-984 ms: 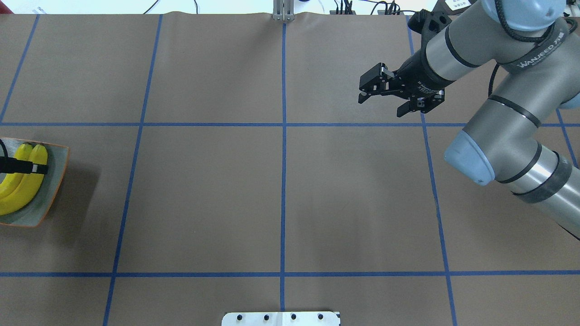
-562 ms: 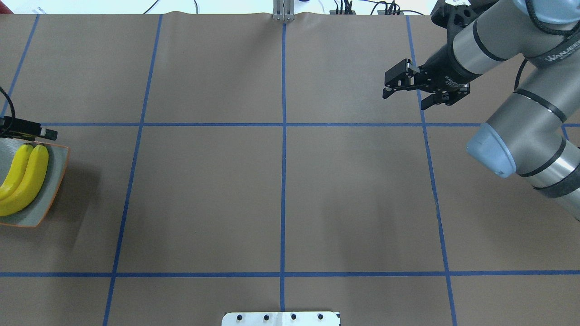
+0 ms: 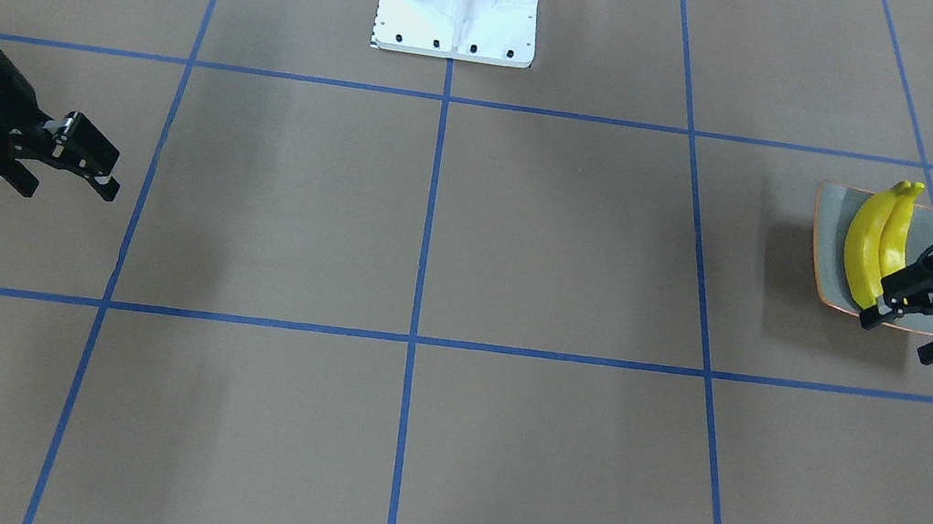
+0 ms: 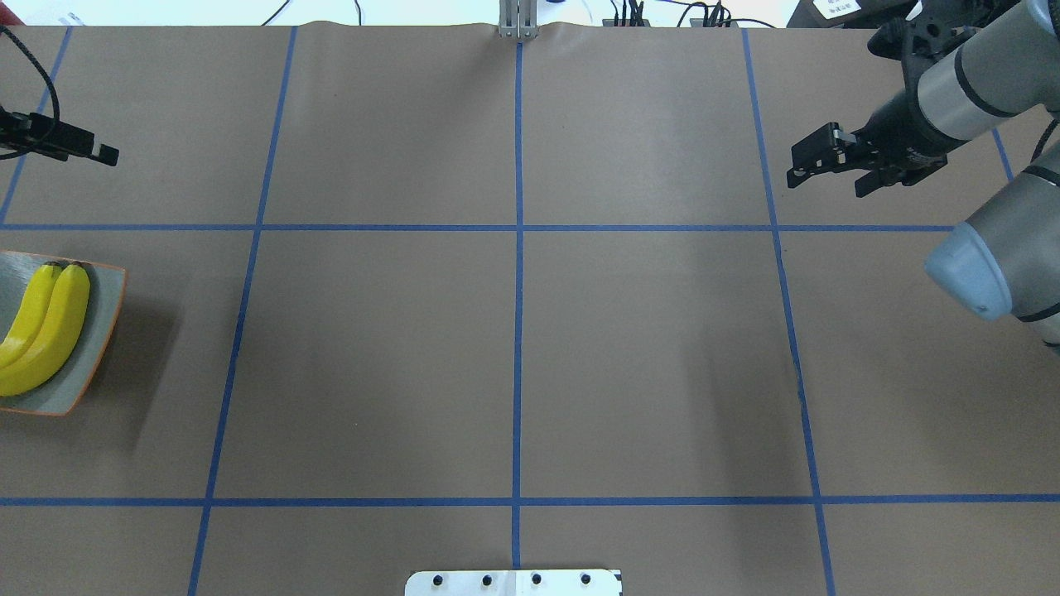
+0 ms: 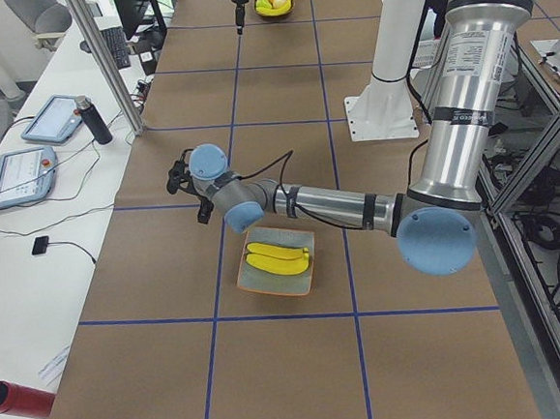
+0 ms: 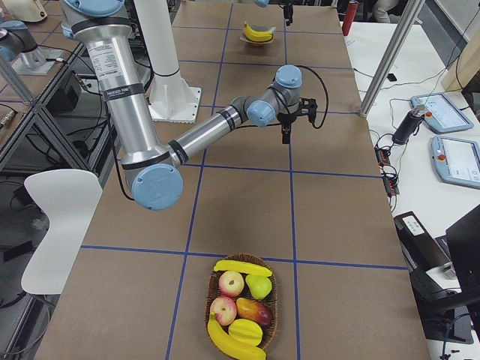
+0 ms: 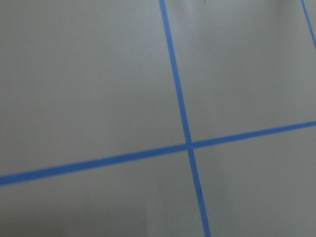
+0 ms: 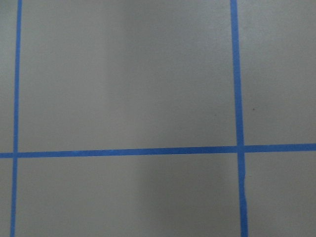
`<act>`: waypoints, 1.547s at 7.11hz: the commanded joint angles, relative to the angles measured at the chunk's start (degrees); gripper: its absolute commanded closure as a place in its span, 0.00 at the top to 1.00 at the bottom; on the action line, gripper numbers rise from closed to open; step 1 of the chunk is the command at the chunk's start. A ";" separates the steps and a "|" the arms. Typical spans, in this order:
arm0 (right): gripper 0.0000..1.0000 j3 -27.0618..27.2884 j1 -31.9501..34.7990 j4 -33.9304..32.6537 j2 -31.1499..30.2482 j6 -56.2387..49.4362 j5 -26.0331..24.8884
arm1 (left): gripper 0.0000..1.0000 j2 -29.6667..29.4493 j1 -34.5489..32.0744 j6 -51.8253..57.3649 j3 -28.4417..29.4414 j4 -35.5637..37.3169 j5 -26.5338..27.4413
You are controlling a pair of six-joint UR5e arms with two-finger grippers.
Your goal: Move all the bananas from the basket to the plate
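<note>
At the counter's left end, near its edge, you find the plate [image 4: 106, 343] with two bananas [image 4: 45, 331] lying side by side on it, touching along their length, stems toward the robot's edge. The left gripper [image 3: 896, 337] hangs above the counter just off the plate's side that faces the operators' edge. Its jaws are spread and hold nothing, and it touches neither plate nor fruit. From the left-end camera you see the same: the plate [image 5: 271, 286] carries the pair [image 5: 276, 258], and the gripper sits clear of them.

The right gripper [image 4: 826, 184] hovers over bare counter [image 4: 513, 356] toward the right end, on the half nearer the operators' edge. Its jaws are also spread and empty.

At the far right end, close to the edge, the basket [image 6: 276, 300] shows from both end cameras. Two more bananas are there — one [image 6: 241, 267] across its rim on the side toward the arms, one [image 6: 225, 341] along the opposite side — among apples [image 6: 231, 283] and other fruit.

Both wrist cameras give you only brown counter and blue tape lines [image 8: 123, 152].
</note>
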 commanded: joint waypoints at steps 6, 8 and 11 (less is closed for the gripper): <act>0.99 -4.89 16.57 -0.03 -15.62 -35.30 -0.58 | 1.00 -16.55 1.07 13.86 -1.89 34.15 8.38; 0.99 -7.96 23.60 -0.21 -18.70 -38.87 -1.63 | 1.00 -16.46 5.11 13.07 -3.30 34.15 11.55; 0.99 -17.08 28.64 0.22 -16.97 -32.51 -16.08 | 1.00 -16.64 6.87 9.76 -5.41 34.06 11.56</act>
